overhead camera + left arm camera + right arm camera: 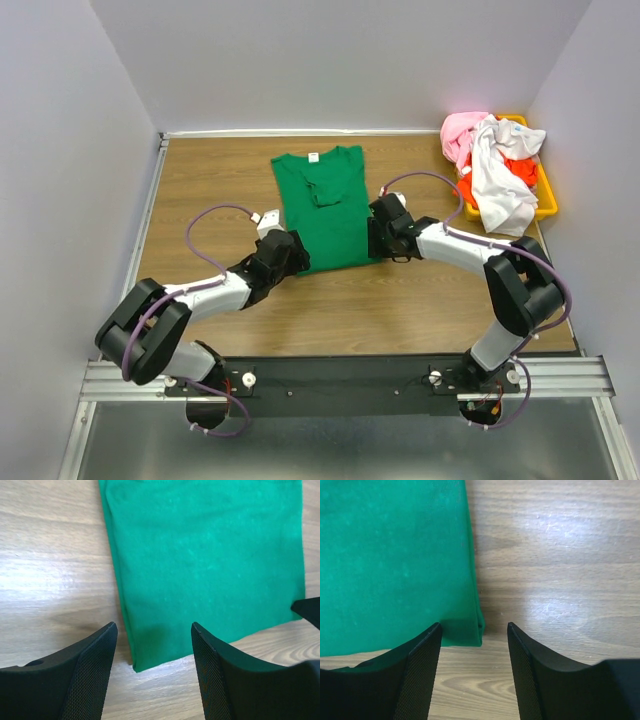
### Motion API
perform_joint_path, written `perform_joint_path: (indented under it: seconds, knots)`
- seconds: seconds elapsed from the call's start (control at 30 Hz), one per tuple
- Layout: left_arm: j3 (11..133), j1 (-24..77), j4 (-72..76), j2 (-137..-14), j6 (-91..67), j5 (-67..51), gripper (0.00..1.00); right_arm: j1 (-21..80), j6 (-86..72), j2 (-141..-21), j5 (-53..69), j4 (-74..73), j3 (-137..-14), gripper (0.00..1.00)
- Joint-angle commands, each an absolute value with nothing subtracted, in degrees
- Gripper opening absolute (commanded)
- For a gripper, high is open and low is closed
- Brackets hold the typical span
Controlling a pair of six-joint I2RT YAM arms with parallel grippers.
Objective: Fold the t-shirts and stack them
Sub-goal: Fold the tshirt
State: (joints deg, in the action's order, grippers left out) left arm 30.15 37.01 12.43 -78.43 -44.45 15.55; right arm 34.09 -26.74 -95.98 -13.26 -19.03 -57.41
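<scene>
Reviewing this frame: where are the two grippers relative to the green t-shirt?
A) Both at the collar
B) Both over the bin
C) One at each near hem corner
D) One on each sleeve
C: each wrist view shows a near hem corner of the green t-shirt lying between open jaws, the left corner at the left gripper and the right corner at the right gripper.

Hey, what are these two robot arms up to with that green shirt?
They are folding t-shirts. A green t-shirt lies on the table, its sleeves already folded in. The left gripper and the right gripper each sit at one near corner of it, jaws open around the cloth, not yet closed. More shirts, pink, white and orange-red, are heaped in a yellow bin at the far right.
</scene>
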Motion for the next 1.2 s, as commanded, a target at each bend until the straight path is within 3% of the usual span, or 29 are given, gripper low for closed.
perform_joint_path:
  seconds: [0.0, 0.4, 0.7, 0.83, 1.17]
  knots:
    - [30.2, 38.1, 12.5, -80.5, -44.7, 14.8, 0.68, 33.7, -28.1, -95.1, -11.5, -17.2, -55.5, 0.61]
    - [31.0, 39.2, 9.1, -80.3, -45.7, 17.2, 0.69, 33.0, -28.0, -97.6, -10.5, -14.1, -52.9, 0.52]
    - [31.4, 40.7, 4.8, -79.8, -46.5, 21.1, 0.68, 32.5, -28.0, -100.2, -7.1, -12.0, -51.9, 0.24]
    - [31.3, 41.1, 4.4, -80.0, -47.3, 21.5, 0.62, 32.5, -28.1, -99.6, -7.0, -12.0, -51.0, 0.11]
    - [31.6, 41.5, 4.8, -82.9, -48.3, 20.9, 0.46, 32.5, -28.3, -98.8, -7.3, -12.0, -49.4, 0.08]
